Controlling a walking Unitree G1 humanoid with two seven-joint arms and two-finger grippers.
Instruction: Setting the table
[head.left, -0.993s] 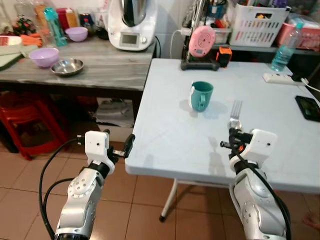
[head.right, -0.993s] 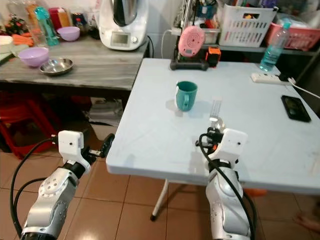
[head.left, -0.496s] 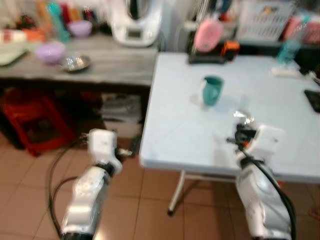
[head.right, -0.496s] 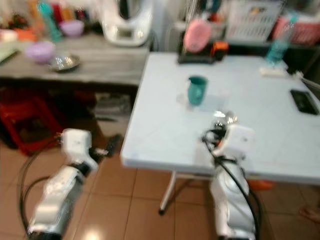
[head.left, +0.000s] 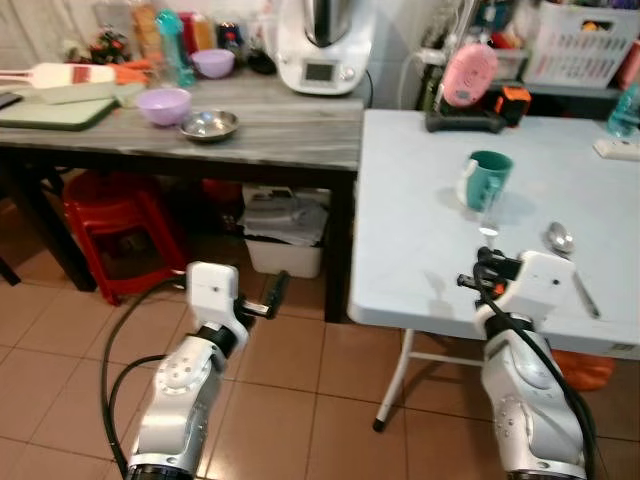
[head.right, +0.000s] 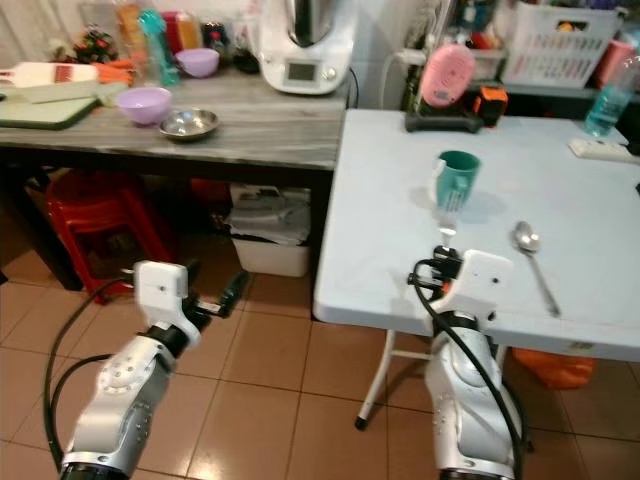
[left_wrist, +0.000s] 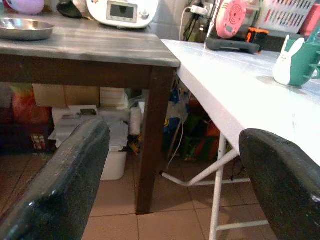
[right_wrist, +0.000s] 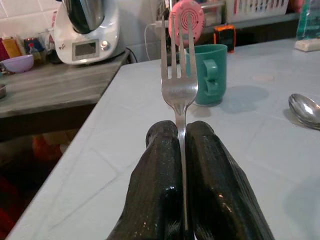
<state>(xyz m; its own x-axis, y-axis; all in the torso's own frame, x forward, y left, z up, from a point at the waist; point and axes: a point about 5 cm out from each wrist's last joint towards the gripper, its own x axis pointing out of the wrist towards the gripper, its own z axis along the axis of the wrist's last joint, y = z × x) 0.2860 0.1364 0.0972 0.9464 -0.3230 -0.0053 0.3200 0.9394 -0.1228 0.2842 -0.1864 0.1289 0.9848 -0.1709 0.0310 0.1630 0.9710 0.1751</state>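
**A:** Head view, biggest first: white table (head.left: 420, 250) on the right, butted against a grey wooden counter (head.left: 260, 125) on the left. Red stool (head.left: 120, 225) and a white bin (head.left: 285, 255) sit under the counter.

**B:** On the counter?

**A:** White kitchen machine (head.left: 322, 45) at the back, purple bowl (head.left: 164, 104), steel bowl (head.left: 209, 125) just beside it.

**B:** Table contents?

**A:** Pink speaker (head.right: 446, 78) at the far edge, teal mug (head.right: 456, 179) in front of it, spoon (head.right: 532, 258) lying flat nearer the robot, right of the mug.

**B:** Fork?

**A:** Right gripper (right_wrist: 181, 145) pinches the fork (right_wrist: 179, 82) by its handle, fingers tight together, tines pointing at the mug. It hovers over the table's near edge. Mug stands directly ahead of the tines, spoon off to one side.

**B:** Left side?

**A:** Left gripper (left_wrist: 175, 165) spread wide, holding nothing, high over the tile floor (head.left: 60, 350) beside the table, facing the counter leg (left_wrist: 152, 135).
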